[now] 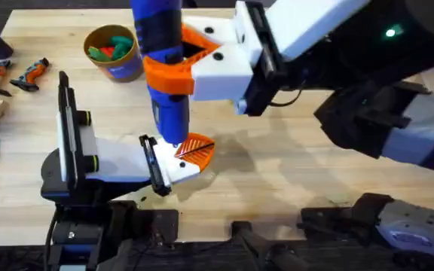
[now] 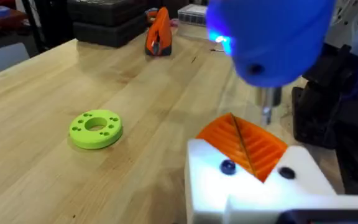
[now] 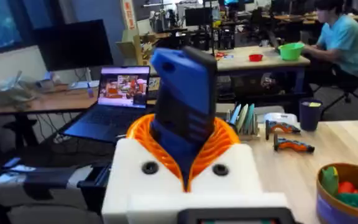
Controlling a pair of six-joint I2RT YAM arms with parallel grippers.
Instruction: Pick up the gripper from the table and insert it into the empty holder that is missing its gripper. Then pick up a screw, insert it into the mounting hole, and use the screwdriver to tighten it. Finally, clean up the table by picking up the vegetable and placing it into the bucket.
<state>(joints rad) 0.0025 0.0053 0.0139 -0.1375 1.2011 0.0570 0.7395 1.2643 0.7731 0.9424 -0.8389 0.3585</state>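
Right gripper (image 1: 183, 64): we grip the screwdriver (image 1: 163, 60) tight between our orange pads (image 3: 211, 143); it stands upright in our hold.
Screwdriver tip: it points down, right over the gripper (image 2: 244, 144), the orange ribbed wedge. We cannot tell if the tip touches it.
The gripper: it sits in the holder (image 2: 253, 186), the white block at the end of our left arm, just below the blue tool.
Left gripper (image 1: 183, 154): it is held well above the table (image 1: 292, 165), under the screwdriver. We see one orange wedge on it, and its fingers are together.
Step now: we think this is the screw-tightening part. The wedge looks to be in place already.
Next move: the tip needs to go straight down into the screw head, and the tool must stay upright.
Hard to see: the screw itself. Two dark round spots show on the white block, but we cannot say which one is the screw.
Farther off: the lime-green disc (image 2: 96, 129) lies alone on the table, well apart from the holder.
Farthest: the bucket (image 1: 114, 51) stands well away from our right gripper, with green and red toys inside. We cannot pick out the vegetable for sure.
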